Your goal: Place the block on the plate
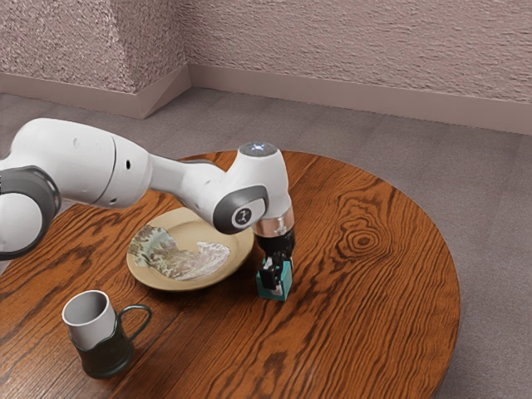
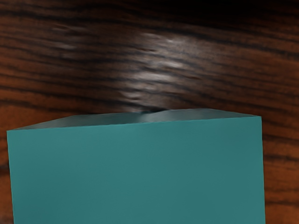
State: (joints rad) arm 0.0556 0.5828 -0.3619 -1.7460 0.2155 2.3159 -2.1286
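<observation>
The gripper (image 1: 276, 268) points down at the teal block (image 1: 274, 291), low over the table on the side of the plate toward the exterior view's right. Its black parts overlap the block's upper part, and whether it grips the block cannot be made out. In the wrist view, the teal block (image 2: 140, 172) lies large and close under the hand. The tan plate (image 1: 148, 275), with a picture on its middle, rests apart from the block; the arm covers part of its far rim.
A mug (image 1: 106, 353), white above and dark green below, stands on the round wooden table (image 1: 357, 324), nearer the camera than the plate. The table's curved edge runs along the exterior view's right. The arm passes above the plate's far side.
</observation>
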